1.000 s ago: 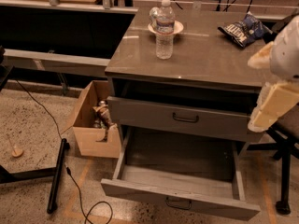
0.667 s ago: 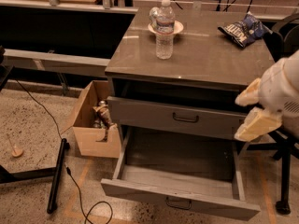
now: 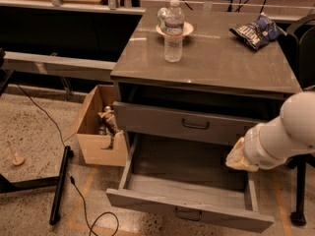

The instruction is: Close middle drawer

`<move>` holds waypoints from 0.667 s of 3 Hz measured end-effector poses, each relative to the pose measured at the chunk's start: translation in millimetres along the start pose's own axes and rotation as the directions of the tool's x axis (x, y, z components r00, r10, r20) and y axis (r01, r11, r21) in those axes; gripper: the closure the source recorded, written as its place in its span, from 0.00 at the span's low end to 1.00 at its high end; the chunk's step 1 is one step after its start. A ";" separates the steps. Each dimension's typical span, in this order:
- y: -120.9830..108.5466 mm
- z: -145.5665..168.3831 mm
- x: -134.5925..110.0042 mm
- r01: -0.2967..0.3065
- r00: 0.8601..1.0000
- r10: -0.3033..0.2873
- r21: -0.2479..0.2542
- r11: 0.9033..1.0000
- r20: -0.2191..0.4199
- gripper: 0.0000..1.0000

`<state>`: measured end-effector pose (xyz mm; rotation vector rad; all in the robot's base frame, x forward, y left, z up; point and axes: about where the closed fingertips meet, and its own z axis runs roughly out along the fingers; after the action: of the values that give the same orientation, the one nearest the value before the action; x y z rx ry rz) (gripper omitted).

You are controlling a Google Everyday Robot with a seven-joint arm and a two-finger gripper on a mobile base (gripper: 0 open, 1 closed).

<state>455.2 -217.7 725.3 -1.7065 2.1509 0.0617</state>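
The middle drawer point(image 3: 147, 201) of the grey metal cabinet point(image 3: 206, 68) is pulled far out. It has a low flat front panel with a small dark wire handle point(image 3: 188, 214), and its inside looks empty. My white arm comes in from the right. Its cream-coloured gripper point(image 3: 237, 157) hangs over the drawer's right side wall, near the back, just under the drawer above. That taller-fronted upper drawer point(image 3: 192, 124) stands a little way out. Any lower drawer is hidden under the open one.
A water bottle point(image 3: 173, 31), a small white dish point(image 3: 186, 30) and a blue snack bag point(image 3: 256, 31) are on the cabinet top. An open cardboard box point(image 3: 98, 132) stands left of the cabinet. A black bar point(image 3: 60, 183) and cable lie on the floor. A chair base point(image 3: 298, 200) is at right.
My arm has dropped from beside the cabinet top down to the right side of the open middle drawer. The drawers have not moved.
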 end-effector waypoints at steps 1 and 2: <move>11.7 70.0 23.6 -0.033 0.999 0.033 0.007 0.999 0.022 1.00; -2.2 79.2 21.1 -0.039 0.998 0.036 0.063 0.997 0.048 1.00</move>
<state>475.2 -216.2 645.8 -1.6136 2.1283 0.0425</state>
